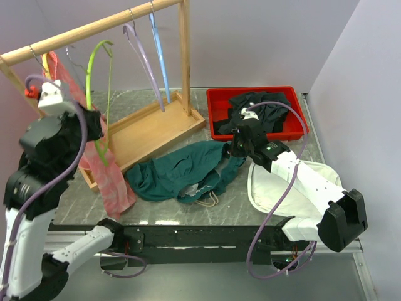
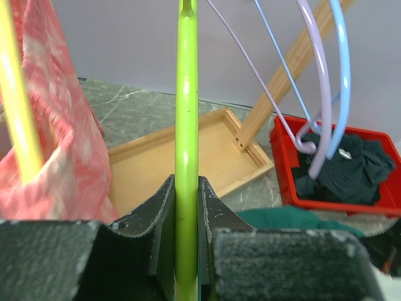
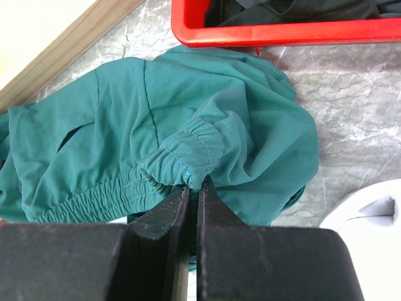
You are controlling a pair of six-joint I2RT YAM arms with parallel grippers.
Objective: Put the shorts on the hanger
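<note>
Nearest you, the right fingers [image 3: 169, 216] are clenched on a gathered fold of the elastic waistband of the shorts [image 3: 119, 125]. The shorts lie crumpled on the grey marbled surface [image 3: 351, 106], just in front of the red tray [image 3: 282, 31]. Expect them to be light, limp and a little slippery. They will likely sag and bunch from whatever point you lift, so take hold at the thick ruched waistband, not the thin leg cloth. They are dark teal-green and creased, with a whitish drawstring cord [image 1: 210, 199] looping out at their near edge. To the left and further back, the left fingers [image 2: 160, 213] are closed on the lower part of the hanger [image 2: 186, 94], a thin lime-green plastic rod. It is held off the wooden rail [image 1: 94, 28], between a yellow hanger [image 2: 15, 113] draped with a pink-red garment [image 2: 62, 138] and the lilac and blue ones. It looks stiff but slender, so judge it liable to swing and flex as cloth is drawn over it.
</note>
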